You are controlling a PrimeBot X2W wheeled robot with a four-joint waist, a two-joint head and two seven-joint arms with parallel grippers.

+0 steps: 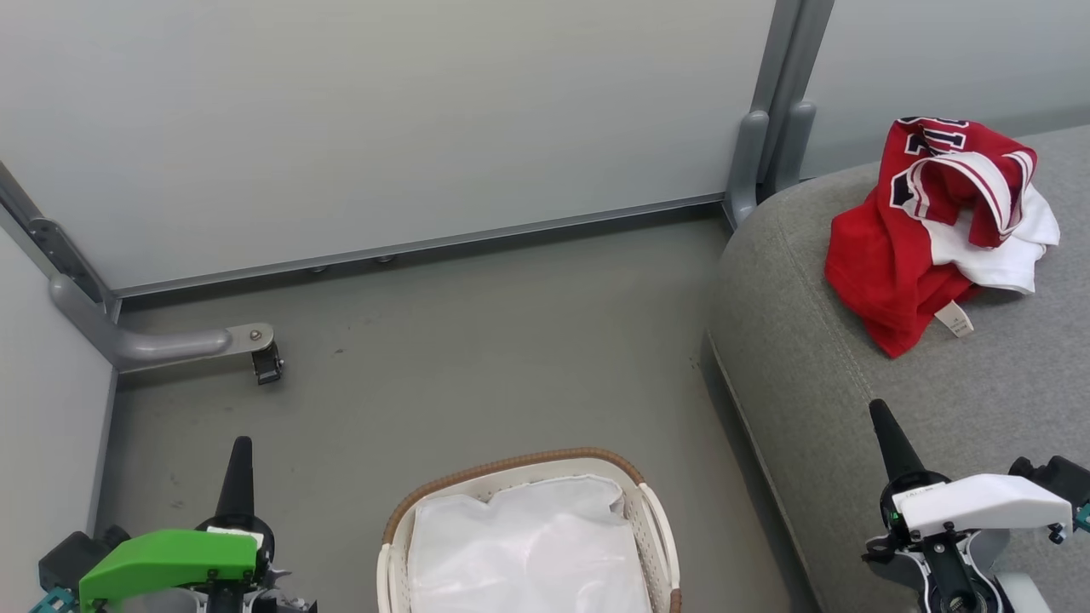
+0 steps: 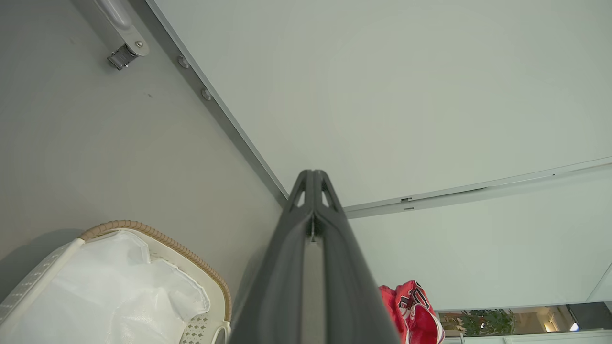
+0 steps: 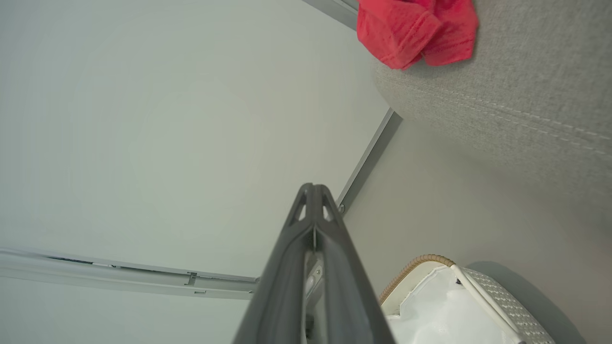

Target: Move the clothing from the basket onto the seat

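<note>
Two garments (image 1: 886, 255) overlapping on seat (image 1: 817, 392), basket (image 1: 511, 465) cropped

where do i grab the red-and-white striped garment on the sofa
Likely its raised striped-trim fold, coming down from above: it arches up atop the lettered red jersey on the sofa cushion, a ridge that is easy to pinch.

No text reads: lettering on the clothing (image 1: 886, 255) is folded, the white tag (image 1: 955, 319) too small.
</note>
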